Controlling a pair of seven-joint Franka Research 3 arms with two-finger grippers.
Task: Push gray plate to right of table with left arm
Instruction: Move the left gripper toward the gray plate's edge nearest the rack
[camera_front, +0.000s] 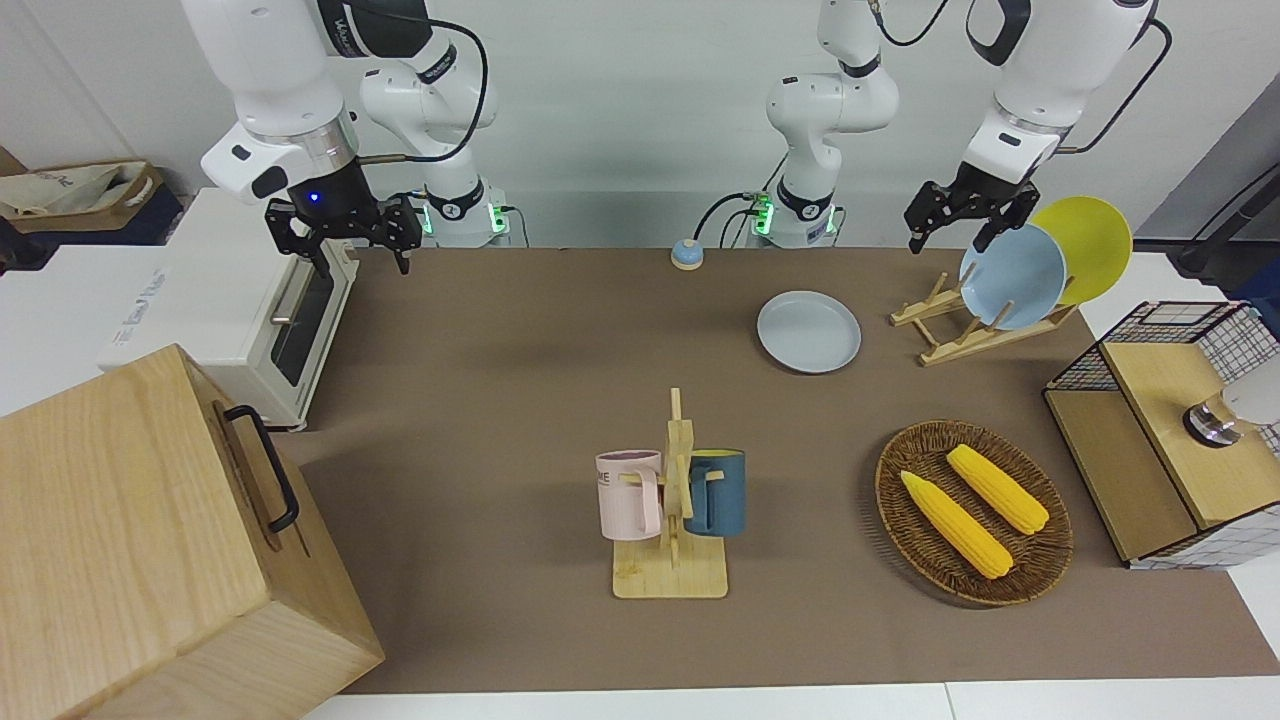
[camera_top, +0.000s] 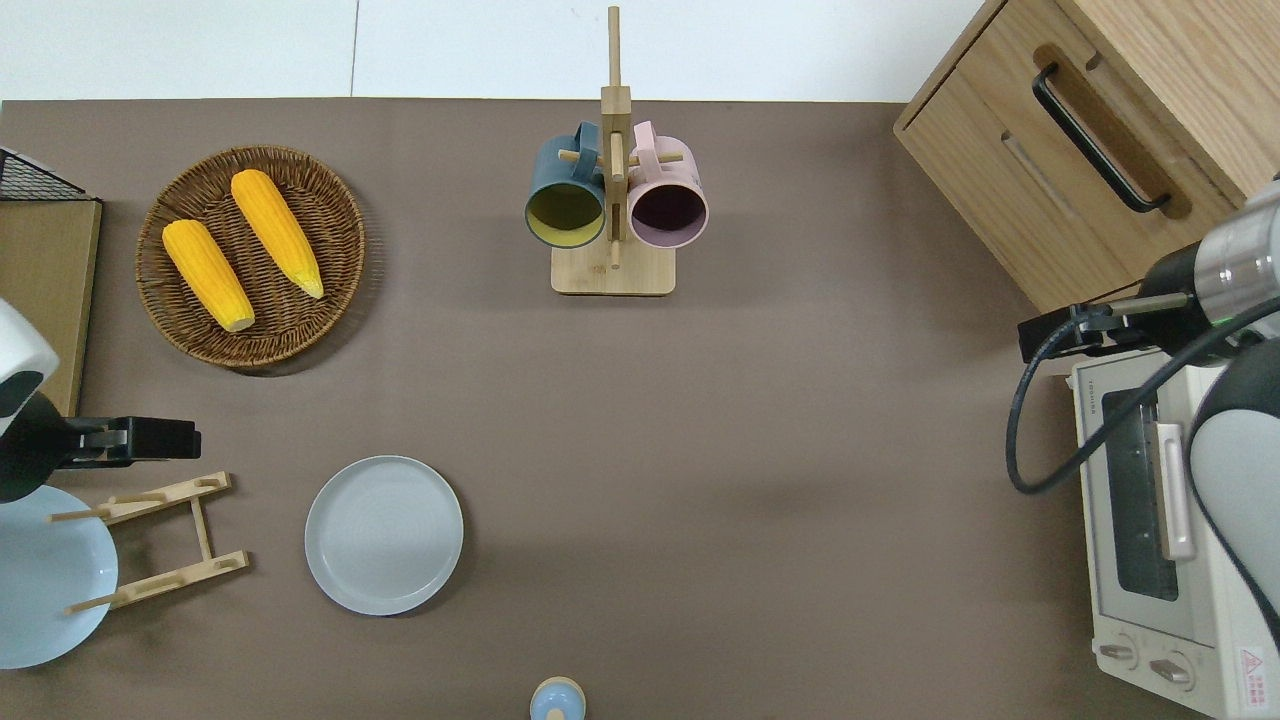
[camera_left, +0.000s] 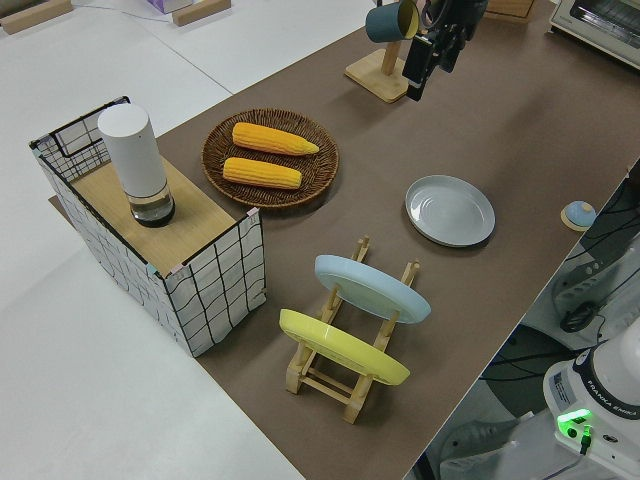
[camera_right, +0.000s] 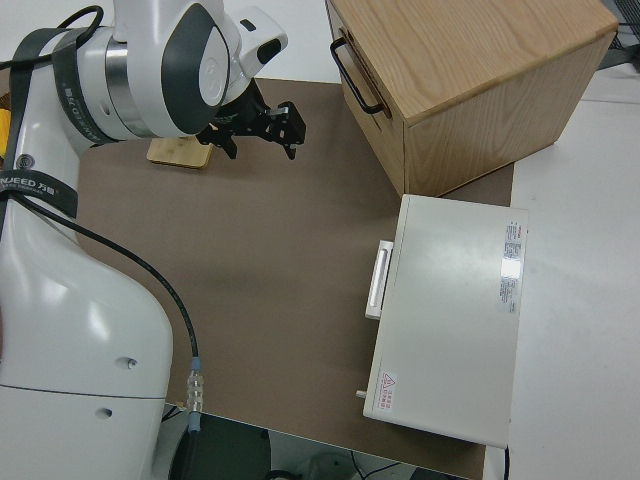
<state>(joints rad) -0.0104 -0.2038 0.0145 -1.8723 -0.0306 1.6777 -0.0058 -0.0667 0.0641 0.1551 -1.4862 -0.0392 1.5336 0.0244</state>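
We found the gray plate (camera_top: 384, 534) lying flat on the table (camera_top: 760, 420), in the half toward the left arm's end and close to the edge nearest the robots, just beside the wooden plate rack (camera_top: 160, 540), which stood between it and that end of the table. The left gripper (camera_front: 958, 222) hung in the air with its two fingers spread apart and nothing between them; seen from overhead it (camera_top: 165, 438) was over the bare table just past the rack's farther rail, toward the wicker basket (camera_top: 335, 215). The plate therefore lay apart from the gripper, untouched, nearer to the robots and more toward the table's middle. In the rack leaned a sky-blue plate (camera_front: 1012, 277) and, at the end-of-table side of it, a yellow plate (camera_front: 1090, 245). Two corn cobs (camera_top: 240, 248) lay in the basket near the far edge. A mug stand (camera_top: 613, 200) with a blue and a pink mug stood at the middle of the far edge. The right gripper (camera_front: 345, 240) was parked, its fingers also spread and empty.
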